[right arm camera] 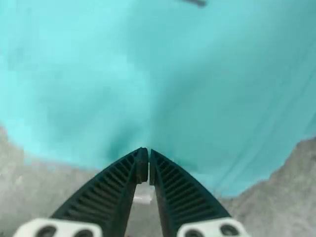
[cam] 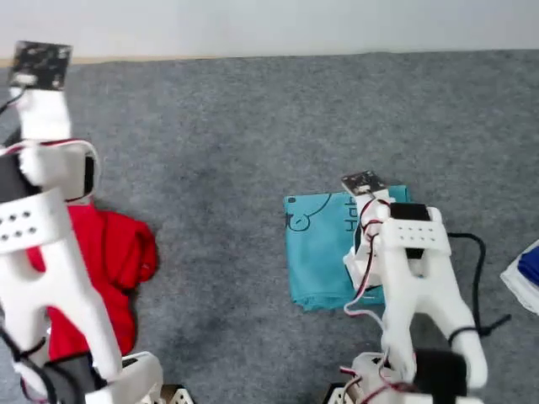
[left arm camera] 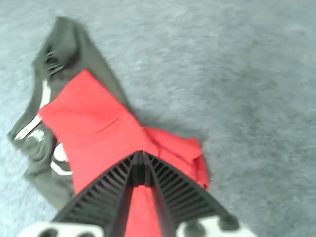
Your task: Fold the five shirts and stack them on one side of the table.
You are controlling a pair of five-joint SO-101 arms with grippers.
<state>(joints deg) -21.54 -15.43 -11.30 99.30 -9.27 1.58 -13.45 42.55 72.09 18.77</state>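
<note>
teal shirt under right jaws, red shirt under left jaws; both closed, nothing visibly held.

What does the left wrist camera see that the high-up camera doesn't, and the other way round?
Left wrist view: a dark green shirt with white stripes lies partly under the red shirt, and the left gripper is shut above the red one.
High view: a teal shirt lies near the middle of the table, and a blue and white shirt sits at the table's edge.
Both: the red shirt and the grey table cover.
</note>
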